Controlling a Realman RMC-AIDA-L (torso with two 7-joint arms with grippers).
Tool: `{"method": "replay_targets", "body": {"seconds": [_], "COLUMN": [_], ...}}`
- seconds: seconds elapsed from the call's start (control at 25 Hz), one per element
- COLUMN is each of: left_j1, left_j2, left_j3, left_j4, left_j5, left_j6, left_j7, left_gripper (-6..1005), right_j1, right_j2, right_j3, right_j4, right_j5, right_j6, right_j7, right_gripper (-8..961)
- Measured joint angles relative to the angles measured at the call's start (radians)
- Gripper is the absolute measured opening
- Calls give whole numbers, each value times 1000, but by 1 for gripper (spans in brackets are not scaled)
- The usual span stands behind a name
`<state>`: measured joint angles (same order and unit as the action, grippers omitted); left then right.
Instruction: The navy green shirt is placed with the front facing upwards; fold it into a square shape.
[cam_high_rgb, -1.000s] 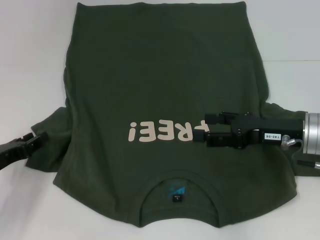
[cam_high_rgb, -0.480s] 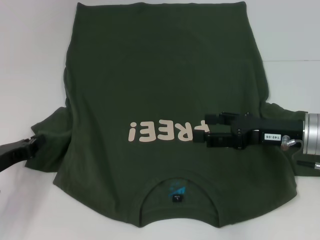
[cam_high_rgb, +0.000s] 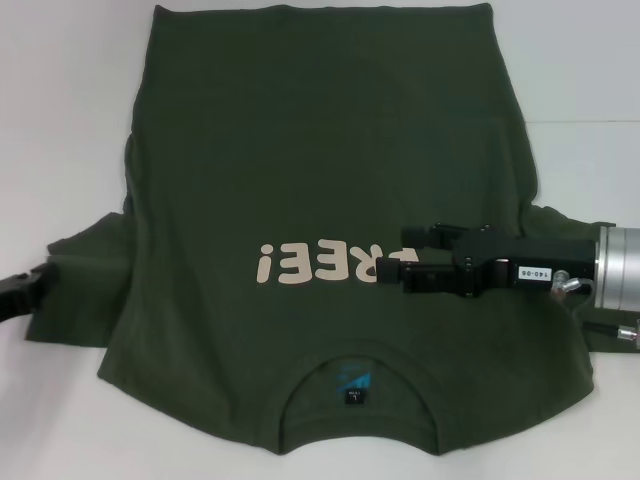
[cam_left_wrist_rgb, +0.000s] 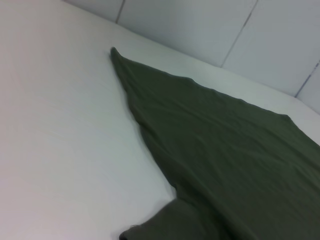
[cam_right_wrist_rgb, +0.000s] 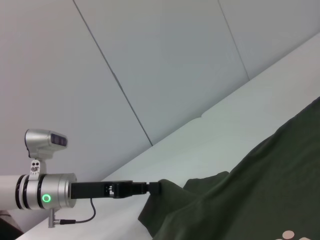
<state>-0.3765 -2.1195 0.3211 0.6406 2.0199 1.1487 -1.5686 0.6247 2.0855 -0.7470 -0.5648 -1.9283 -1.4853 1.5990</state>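
The navy green shirt (cam_high_rgb: 320, 150) lies front up on the white table, its collar toward me and its cream "FREE!" lettering (cam_high_rgb: 310, 265) showing upside down. My left gripper (cam_high_rgb: 32, 282) is at the table's left edge, shut on the tip of the shirt's left sleeve (cam_high_rgb: 80, 290). The right wrist view shows that same left gripper (cam_right_wrist_rgb: 152, 188) pinching the sleeve, with the cloth (cam_right_wrist_rgb: 250, 190) tented up a little. My right gripper (cam_high_rgb: 398, 262) hovers over the chest by the letter F, fingers apart and holding nothing. In the left wrist view the shirt's flat body (cam_left_wrist_rgb: 225, 150) and part of the sleeve show.
The white table (cam_high_rgb: 60, 120) surrounds the shirt on all sides. A small blue-and-black neck label (cam_high_rgb: 352, 385) sits inside the collar near the front edge. Pale wall panels (cam_right_wrist_rgb: 150, 60) rise behind the table.
My left gripper has moved left toward the frame's edge, drawing the sleeve outward with it. My right gripper has shifted slightly left over the lettering.
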Motion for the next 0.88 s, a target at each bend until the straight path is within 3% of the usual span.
{"method": "replay_targets", "body": {"seconds": [0.52,0.88], "left_j1": [-17,-51], "left_j2": [36,47], "left_j3": [-2,12], "left_j4": [61,72], "left_j5": [3,29], "left_j6": [-79,-84], "left_j7": [-20,-42], "left_gripper": [0,1], "right_j1": [7,9], "right_j2": [4,3], "right_j3": [-9,-9], "right_j4": [38,39], "right_j5": [30,31], "right_j6": [24,25], "right_j7": [1,1], "right_gripper": [925,925]}}
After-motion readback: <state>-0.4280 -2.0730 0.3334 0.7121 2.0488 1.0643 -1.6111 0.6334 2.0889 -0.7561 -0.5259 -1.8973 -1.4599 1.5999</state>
